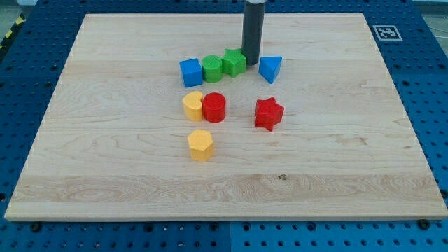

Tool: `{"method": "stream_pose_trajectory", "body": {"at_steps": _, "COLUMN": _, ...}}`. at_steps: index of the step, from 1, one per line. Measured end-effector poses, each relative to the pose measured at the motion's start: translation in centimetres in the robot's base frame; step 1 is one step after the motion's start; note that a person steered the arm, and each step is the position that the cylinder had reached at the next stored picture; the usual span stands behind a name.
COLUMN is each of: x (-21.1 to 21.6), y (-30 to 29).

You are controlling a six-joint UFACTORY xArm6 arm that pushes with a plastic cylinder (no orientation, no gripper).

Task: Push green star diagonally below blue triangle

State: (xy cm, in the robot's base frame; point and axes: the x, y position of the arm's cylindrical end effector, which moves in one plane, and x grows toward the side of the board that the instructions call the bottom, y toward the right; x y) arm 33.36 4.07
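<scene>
**A:** Where is the green star?

**B:** The green star (234, 61) sits in the upper middle of the frame, in a row near the top of the counter (105, 168). Touching its left side is a green cylinder (212, 68), and left of that a blue cube (190, 72). My tip (251, 63) stands just beside the star's right edge, between it and the blue triangle (270, 68).

**A:** Are the jaws open or closed?

**B:** There are no jaws; the arm ends in a plain dark rod that holds nothing.

**A:** What could go wrong?

**B:** I judge three risks. From this side, a push would send the star left into the green cylinder, dragging it along. The tip is close to the triangle, so a sweep could shift the reference block. Lower down lie a red star (269, 113), a red cylinder (215, 107) and two yellow blocks (193, 105) (200, 144); a diagonal path downward could strike the red star.
</scene>
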Motion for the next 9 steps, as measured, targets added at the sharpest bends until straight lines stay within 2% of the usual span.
{"method": "stream_pose_trajectory", "body": {"at_steps": 1, "x": -0.3, "y": 0.3}}
{"method": "stream_pose_trajectory", "body": {"at_steps": 3, "x": -9.8, "y": 1.1}}
{"method": "stream_pose_trajectory", "body": {"at_steps": 4, "x": -11.4, "y": -0.4}}
{"method": "stream_pose_trajectory", "body": {"at_steps": 5, "x": -9.0, "y": -2.9}}
{"method": "stream_pose_trajectory", "body": {"at_steps": 7, "x": 0.4, "y": -3.7}}
{"method": "stream_pose_trajectory", "body": {"at_steps": 9, "x": 4.9, "y": -2.6}}
